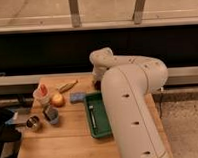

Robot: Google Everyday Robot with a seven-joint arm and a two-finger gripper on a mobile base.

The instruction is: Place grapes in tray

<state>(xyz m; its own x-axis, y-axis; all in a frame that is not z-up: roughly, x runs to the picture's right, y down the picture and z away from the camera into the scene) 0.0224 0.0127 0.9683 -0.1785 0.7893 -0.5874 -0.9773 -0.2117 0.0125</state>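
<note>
The green tray (96, 118) lies on the wooden table, right of centre, and its right part is hidden behind my white arm. My gripper (97, 82) is at the far end of the arm, pointing down just beyond the tray's far end, mostly hidden by the wrist. A small dark reddish lump (98, 86) right under it looks like the grapes, but I cannot tell whether it is held or resting on the table.
A yellow-red apple (57, 99), a bowl with something red in it (41, 93), a yellowish long item (67, 85), a blue sponge (77, 97), a dark cup (51, 114) and a metal can (33, 123) sit left of the tray. A utensil (92, 116) lies in the tray.
</note>
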